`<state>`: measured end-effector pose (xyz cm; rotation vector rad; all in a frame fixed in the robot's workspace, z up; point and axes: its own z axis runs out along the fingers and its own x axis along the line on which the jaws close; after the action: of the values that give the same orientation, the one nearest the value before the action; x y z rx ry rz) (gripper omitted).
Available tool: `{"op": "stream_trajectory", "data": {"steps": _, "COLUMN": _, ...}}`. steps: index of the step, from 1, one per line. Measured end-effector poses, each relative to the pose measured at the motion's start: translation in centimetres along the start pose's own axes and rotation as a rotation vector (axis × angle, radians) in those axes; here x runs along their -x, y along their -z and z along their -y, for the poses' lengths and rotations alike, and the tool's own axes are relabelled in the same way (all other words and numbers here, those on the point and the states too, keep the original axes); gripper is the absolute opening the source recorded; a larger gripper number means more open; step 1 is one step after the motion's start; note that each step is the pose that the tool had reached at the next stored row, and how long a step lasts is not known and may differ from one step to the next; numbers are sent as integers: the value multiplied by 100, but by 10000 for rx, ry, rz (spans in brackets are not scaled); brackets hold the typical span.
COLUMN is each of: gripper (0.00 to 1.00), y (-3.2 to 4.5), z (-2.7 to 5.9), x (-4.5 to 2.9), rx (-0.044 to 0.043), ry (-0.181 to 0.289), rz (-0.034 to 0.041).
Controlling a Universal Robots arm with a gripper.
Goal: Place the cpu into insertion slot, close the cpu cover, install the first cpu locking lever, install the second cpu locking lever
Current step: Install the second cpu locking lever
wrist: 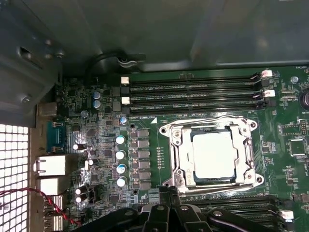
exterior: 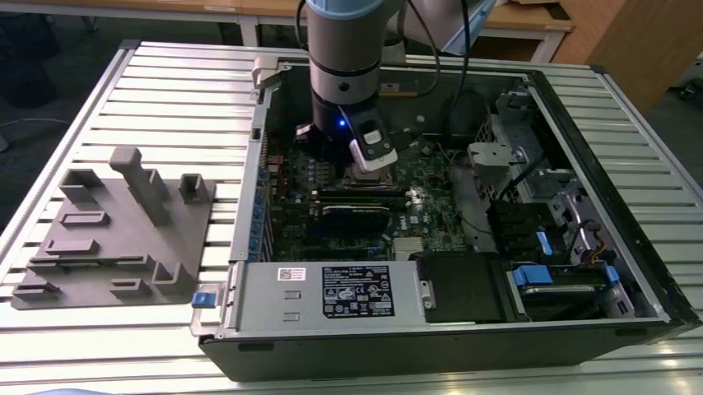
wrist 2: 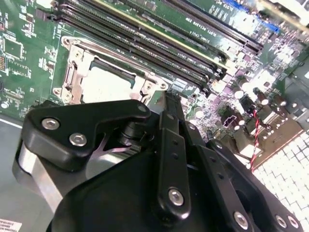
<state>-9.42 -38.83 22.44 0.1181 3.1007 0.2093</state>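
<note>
The cpu (wrist: 215, 154) (wrist 2: 104, 84), a pale square chip, lies flat in the insertion slot (wrist: 251, 181) on the green board. The cpu cover (wrist: 181, 154) (wrist 2: 72, 72), a silver frame, lies down around it, and the chip shows through its window. Thin wire levers run along two sides of the frame (wrist: 207, 120) (wrist: 222, 189); whether they are latched I cannot tell. My gripper (wrist: 170, 191) (wrist 2: 164, 96) (exterior: 371, 164) hovers just beside the socket's edge, shut and holding nothing.
The open computer case (exterior: 615, 148) walls in the board on all sides. Long black memory slots (wrist: 193, 92) flank the socket. A power supply box (exterior: 329, 288) and drive bays (exterior: 549, 280) fill the near side. A grey fixture block (exterior: 121, 230) sits on the slatted table at the exterior view's left.
</note>
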Motion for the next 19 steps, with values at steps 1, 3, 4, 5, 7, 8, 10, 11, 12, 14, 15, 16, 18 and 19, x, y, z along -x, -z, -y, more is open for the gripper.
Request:
{"op": "stream_trajectory", "data": {"steps": 1, "gripper": 11, "y": -1, "z": -2, "x": 18, "rx": -16, "ry": 0, "rz": 1}}
{"op": "stream_trajectory", "data": {"steps": 3, "gripper": 11, "y": -5, "z": -6, "x": 72, "rx": -31, "ry": 1, "rz": 3}}
{"op": "stream_trajectory", "data": {"steps": 4, "gripper": 11, "y": -8, "z": -9, "x": 104, "rx": -35, "ry": 0, "rz": 4}}
{"op": "stream_trajectory", "data": {"steps": 5, "gripper": 11, "y": -10, "z": -11, "x": 139, "rx": -39, "ry": 0, "rz": 4}}
{"op": "stream_trajectory", "data": {"steps": 7, "gripper": 11, "y": -14, "z": -17, "x": 207, "rx": -49, "ry": 2, "rz": 4}}
{"op": "stream_trajectory", "data": {"steps": 8, "gripper": 11, "y": -16, "z": -20, "x": 242, "rx": -56, "ry": 2, "rz": 5}}
{"op": "stream_trajectory", "data": {"steps": 10, "gripper": 11, "y": -21, "z": -29, "x": 311, "rx": -75, "ry": 2, "rz": 7}}
{"op": "stream_trajectory", "data": {"steps": 11, "gripper": 11, "y": -24, "z": -38, "x": 337, "rx": -88, "ry": 3, "rz": 7}}
{"op": "stream_trajectory", "data": {"steps": 12, "gripper": 11, "y": -27, "z": -49, "x": 357, "rx": -103, "ry": 4, "rz": 9}}
{"op": "stream_trajectory", "data": {"steps": 14, "gripper": 11, "y": -33, "z": -83, "x": 381, "rx": -144, "ry": 5, "rz": 11}}
{"op": "stream_trajectory", "data": {"steps": 15, "gripper": 11, "y": -36, "z": -108, "x": 387, "rx": -173, "ry": 4, "rz": 13}}
{"op": "stream_trajectory", "data": {"steps": 16, "gripper": 11, "y": -40, "z": -134, "x": 389, "rx": -204, "ry": 7, "rz": 15}}
{"op": "stream_trajectory", "data": {"steps": 18, "gripper": 11, "y": -49, "z": -187, "x": 391, "rx": -257, "ry": 9, "rz": 20}}
{"op": "stream_trajectory", "data": {"steps": 19, "gripper": 11, "y": -51, "z": -207, "x": 394, "rx": -278, "ry": 10, "rz": 21}}
